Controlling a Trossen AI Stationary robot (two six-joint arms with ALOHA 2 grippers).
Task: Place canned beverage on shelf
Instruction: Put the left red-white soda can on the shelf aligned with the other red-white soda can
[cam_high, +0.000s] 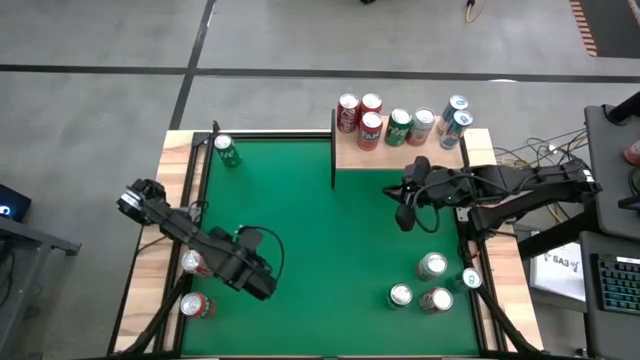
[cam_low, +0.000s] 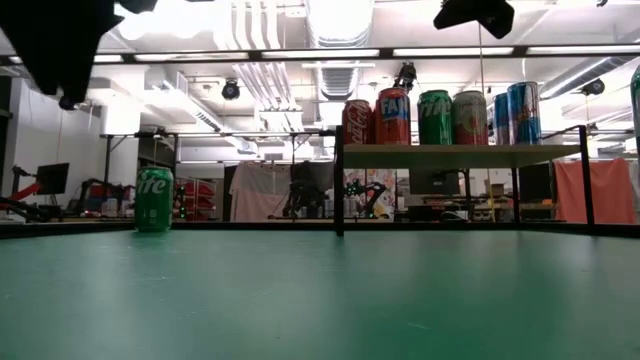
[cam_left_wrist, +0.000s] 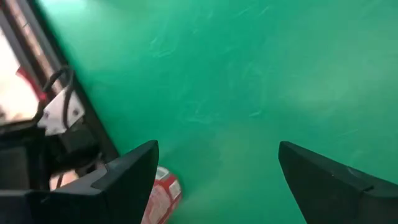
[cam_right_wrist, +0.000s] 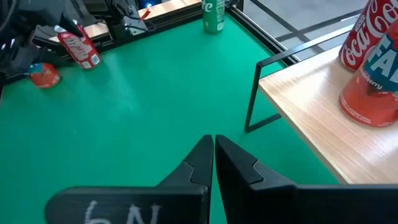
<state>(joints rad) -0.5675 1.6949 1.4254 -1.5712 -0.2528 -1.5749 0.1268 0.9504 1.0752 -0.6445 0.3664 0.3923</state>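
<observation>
The shelf (cam_high: 400, 152), a light-wood board on thin black posts, stands at the table's far right and bears several cans (cam_low: 434, 117), among them a red Coca-Cola can (cam_right_wrist: 364, 37) and an orange Fanta can (cam_right_wrist: 372, 87). A green can (cam_high: 228, 152) stands upright at the far left. Two red cans (cam_high: 193, 262) (cam_high: 197, 305) stand at the near left edge. My left gripper (cam_high: 262, 285) hangs open above the felt beside them, pointing steeply down; one red can (cam_left_wrist: 163, 196) shows next to a finger. My right gripper (cam_right_wrist: 213, 149) hovers shut in front of the shelf, holding nothing.
Several more cans (cam_high: 432, 265) stand on the felt at the near right. A black rail (cam_high: 200, 190) runs along the table's left edge. The middle of the green felt (cam_high: 330, 240) is bare. Cables and a desk (cam_high: 610, 250) lie beyond the right edge.
</observation>
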